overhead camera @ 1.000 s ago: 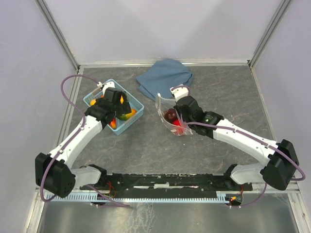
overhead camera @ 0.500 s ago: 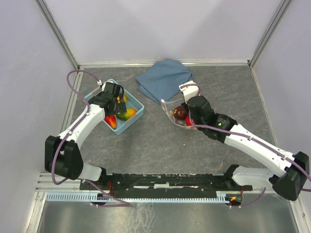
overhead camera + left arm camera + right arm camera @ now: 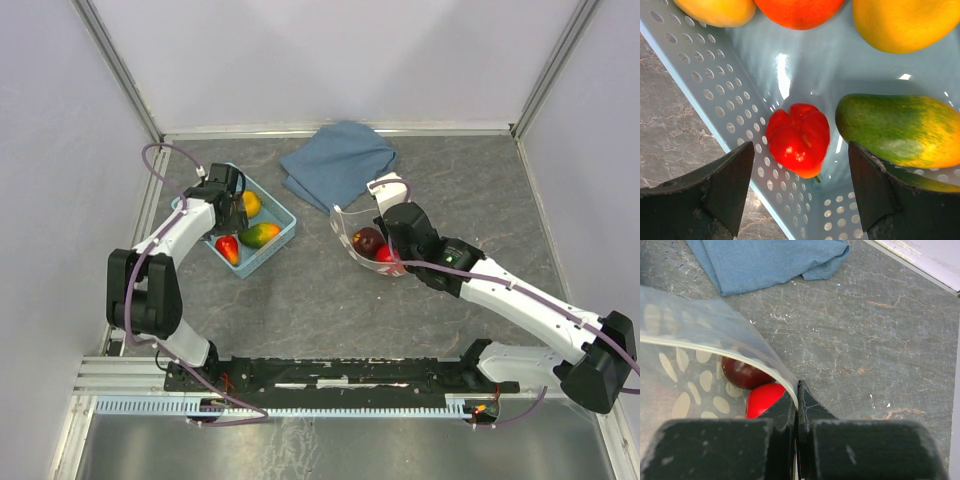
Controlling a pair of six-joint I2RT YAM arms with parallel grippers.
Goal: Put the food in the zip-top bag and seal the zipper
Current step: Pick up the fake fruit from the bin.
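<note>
- left gripper: jaws apart, coming down above the light-blue basket at 10 o'clock on the table. They aim to either side of the red pepper and touch nothing.
- right gripper: jaws together, clamped on the rim of the zip-top bag, just right of table centre. The blue cloth lies at 10 to 11 o'clock of it.
- Food: a dark purple fruit and a red fruit are in the bag. The pepper, green-yellow mango, orange fruit and two yellow ones are in the basket.
- zipper: unsealed, mouth held open.
- Step, my read: grabbing the pepper, task roughly a third done.
- Risk: the pepper sits tight against the perforated wall and the 9 o'clock finger looks outside that wall. Closing could trap the wall and drag or tip the basket.
- Risk: the mango is just beside the pepper at 3 o'clock. The other finger may shove it and knock the pepper off line.
- Risk: the pepper is glossy and lobed, so an off-centre pinch could squirt it out.
- Risk: the bag hangs from one pinch. If the mouth sags, a drop misses or the two fruits inside roll out.
</note>
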